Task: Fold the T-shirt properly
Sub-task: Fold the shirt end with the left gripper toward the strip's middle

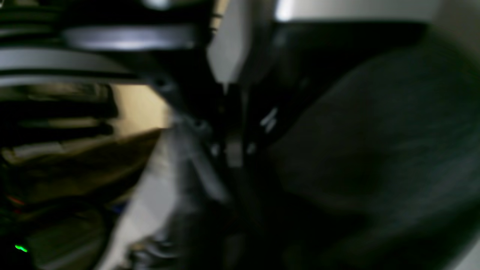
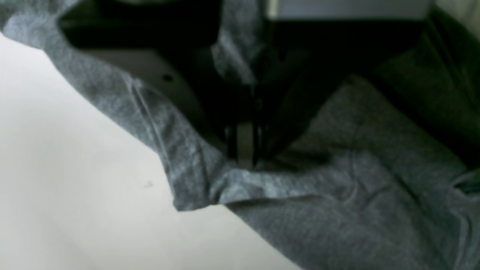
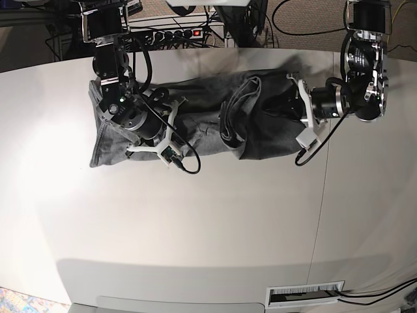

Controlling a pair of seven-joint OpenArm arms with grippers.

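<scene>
The right gripper is pressing down with its jaws closed on a bunched ridge of the plain heather-grey, soft and wrinkled cotton T-shirt, pinching the fabric just beside a folded corner that is lying on the white counter. The left gripper is showing its jaws drawn together too, though its wrist view is too blurred to tell whether cloth is caught between them; in the base view it is sitting at the shirt's edge on that view's right, so it is probably gripping the cloth there. Moving outward, the shirt is lying as a long horizontal band near the far edge of the counter, stretched between the two arms, with a raised crease and doubled layers near its middle. Judging by this shape, at least one lengthwise fold is looking done, while the crosswise folds into a compact rectangle and the smoothing of wrinkles are still looking undone.
</scene>
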